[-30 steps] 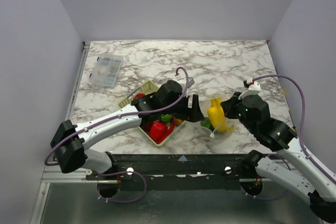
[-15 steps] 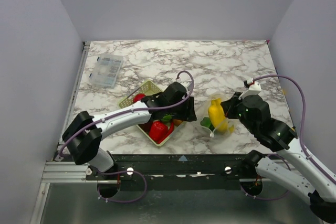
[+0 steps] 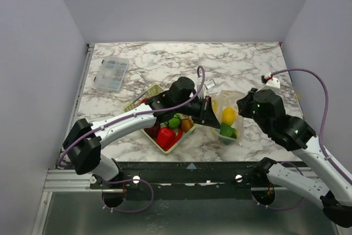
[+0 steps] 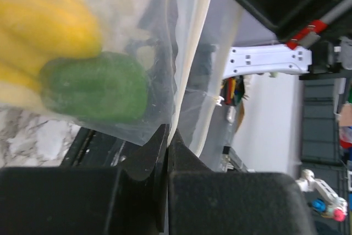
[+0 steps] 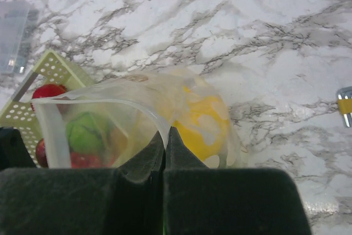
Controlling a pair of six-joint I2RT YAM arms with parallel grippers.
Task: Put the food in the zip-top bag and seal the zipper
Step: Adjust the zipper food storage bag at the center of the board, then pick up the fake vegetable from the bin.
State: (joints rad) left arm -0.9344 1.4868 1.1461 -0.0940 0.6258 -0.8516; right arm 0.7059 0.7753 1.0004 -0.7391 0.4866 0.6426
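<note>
Zip-top bag (image 3: 232, 103) rim, pinched by your left pincer (image 4: 166, 136) and right pincer (image 5: 165, 137), may slip if you tug, spilling the food (image 3: 228, 116).

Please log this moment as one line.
left gripper: shut on zip-top bag | right gripper: shut on zip-top bag | food: bag and basket | zipper: open

Crinkly clear plastic bag (image 3: 226, 100), glossy marble tabletop (image 3: 231, 64)
</note>
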